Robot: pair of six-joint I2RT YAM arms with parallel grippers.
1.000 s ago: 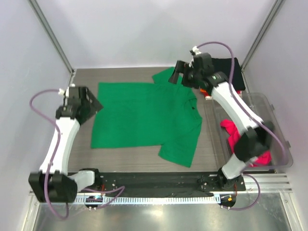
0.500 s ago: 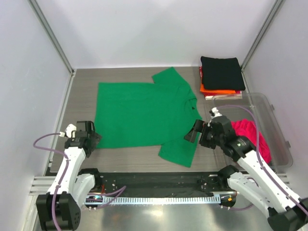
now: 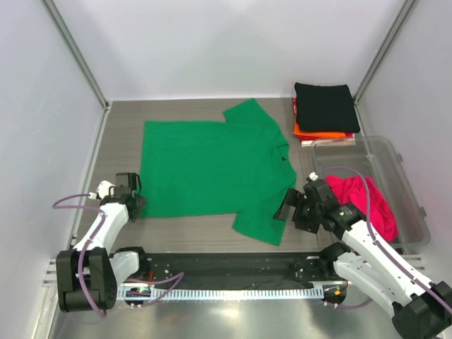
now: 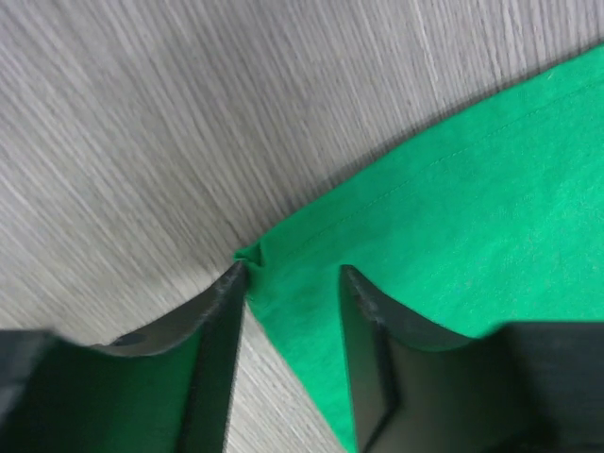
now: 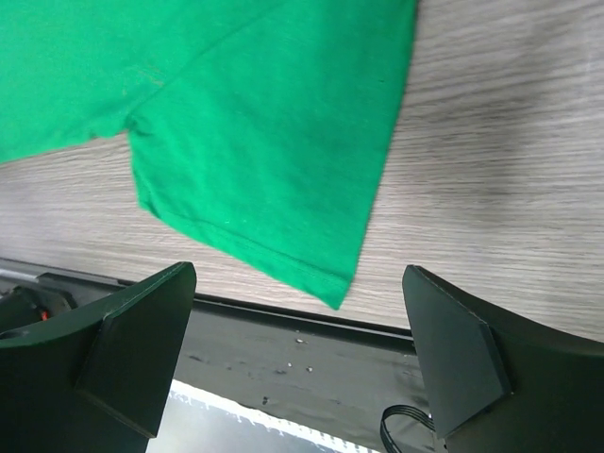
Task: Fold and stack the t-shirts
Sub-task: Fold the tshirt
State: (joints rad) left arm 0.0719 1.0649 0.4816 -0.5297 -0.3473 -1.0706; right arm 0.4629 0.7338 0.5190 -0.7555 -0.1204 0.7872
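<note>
Both released to pinch: our left gripper [image 4: 293, 283] straddles the green t-shirt [image 3: 205, 166] at 7 o'clock, right gripper [image 5: 297, 321] over its 5 o'clock sleeve.

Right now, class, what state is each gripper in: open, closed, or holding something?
Left gripper: open, straddling a corner of the green t-shirt, not clamped.
Right gripper: wide open, holding nothing.

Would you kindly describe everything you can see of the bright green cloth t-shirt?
The bright green short-sleeved t-shirt, soft plain cloth, lies unfolded on the grey wood-grain table, hem left, sleeves right. The open left gripper straddles its near-left hem corner, slightly puckered; the open right gripper hangs at its near sleeve.
</note>
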